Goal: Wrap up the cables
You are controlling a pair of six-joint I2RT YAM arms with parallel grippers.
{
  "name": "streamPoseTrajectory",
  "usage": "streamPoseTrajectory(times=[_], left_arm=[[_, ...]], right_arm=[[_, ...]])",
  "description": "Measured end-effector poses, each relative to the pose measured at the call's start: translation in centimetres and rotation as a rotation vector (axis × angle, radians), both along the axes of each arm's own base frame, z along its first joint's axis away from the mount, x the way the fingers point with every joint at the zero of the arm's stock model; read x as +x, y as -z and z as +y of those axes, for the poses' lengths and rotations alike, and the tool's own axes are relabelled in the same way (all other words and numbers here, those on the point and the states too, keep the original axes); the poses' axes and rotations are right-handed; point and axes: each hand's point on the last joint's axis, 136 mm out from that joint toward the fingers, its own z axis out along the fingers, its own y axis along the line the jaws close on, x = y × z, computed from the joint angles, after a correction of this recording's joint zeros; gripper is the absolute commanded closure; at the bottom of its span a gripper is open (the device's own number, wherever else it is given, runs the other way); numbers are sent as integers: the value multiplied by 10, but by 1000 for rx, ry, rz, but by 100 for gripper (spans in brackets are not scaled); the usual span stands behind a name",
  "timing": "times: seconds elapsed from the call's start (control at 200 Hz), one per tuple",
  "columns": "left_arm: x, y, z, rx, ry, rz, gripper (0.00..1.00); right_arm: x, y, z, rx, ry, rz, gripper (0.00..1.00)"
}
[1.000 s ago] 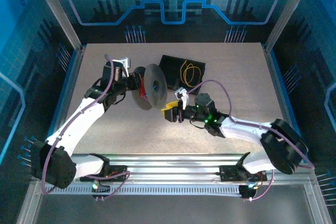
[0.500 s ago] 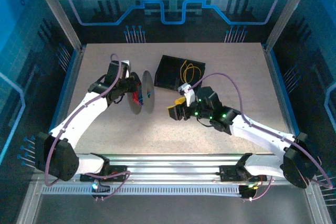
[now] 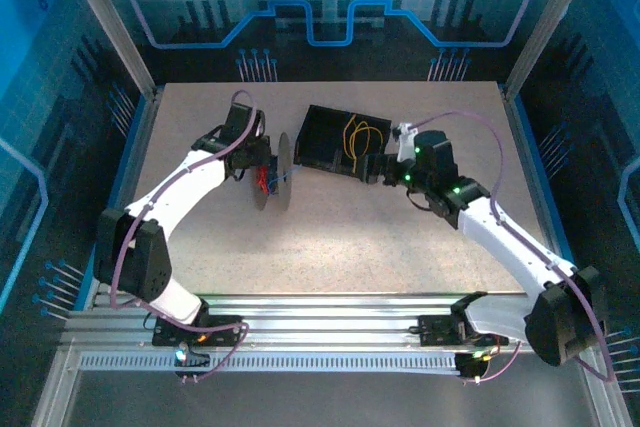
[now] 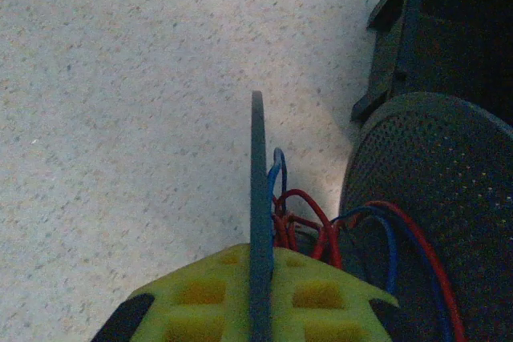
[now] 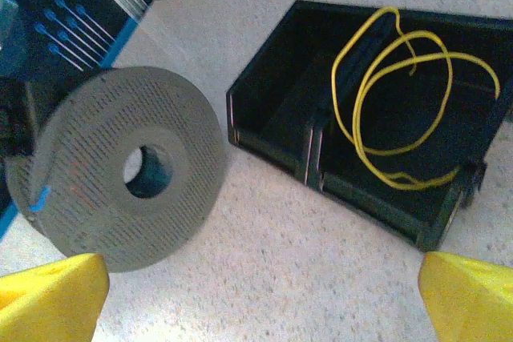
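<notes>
Left pincer [image 4: 256, 300] is seen closed on a grey reel [image 3: 272, 172]. In the left wrist view, one thin flange of the reel is gripped edge-on between the yellow fingers [image 4: 321, 298], and the second, perforated flange is seen just to the right. The reel is held upright at the bench [image 3: 400, 237], left of centre in the top view; whether its rim touches the surface cannot be told. Between the two flanges, directly ahead of the left pincer's fingertips, the red cable [image 4: 309, 206] and the blue cable [image 4: 276, 167] are wound in loose, tangled loops. A few strands of each are draped across the face of the perforated flange.

The right pincer [image 5: 260, 300] is spread wide, with nothing held between its yellow fingertips [image 5: 48, 294]. In the top view it is placed at the near right side of a black bin [image 3: 320, 142], which lies just right of the reel. The yellow cable [image 5: 401, 110] is found inside the bin, in the compartment right of the divider, where it is laid in a few loose loops. It is ahead of the right pincer and apart from it, untouched by either fingertip. In the right wrist view the reel's holed face is turned toward the camera, and a short blue bit is seen at its lower left rim.
</notes>
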Motion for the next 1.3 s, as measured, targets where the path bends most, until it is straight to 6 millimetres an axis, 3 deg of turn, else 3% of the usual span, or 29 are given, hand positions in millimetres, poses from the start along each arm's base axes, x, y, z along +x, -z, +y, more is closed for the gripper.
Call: streamPoseTrajectory(times=[0.125,0.245,0.4,0.5,0.575,0.751,0.951,1.161,1.301], left_arm=[[12,0,-6,17,6,-3,100],[18,1,-12,25,18,-5,76],[19,1,-15,30,35,-3,62],[22,-1,-17,26,39,-6,53],[23,-4,-19,14,43,-10,47],[24,-7,-22,5,51,-14,40],[23,-8,-23,-4,58,-15,36],[20,-22,-24,-19,65,-42,18],[16,-40,-24,-34,74,-82,1]], right_arm=[[35,1,-3,35,3,27,21],[72,7,14,48,-24,67,34],[117,27,33,13,-33,120,39],[135,48,36,-26,-15,164,41],[141,65,37,-60,-4,202,50],[155,91,38,-107,11,258,53],[157,113,37,-145,24,305,60],[153,118,39,-161,21,321,99],[152,116,36,-172,31,320,100]])
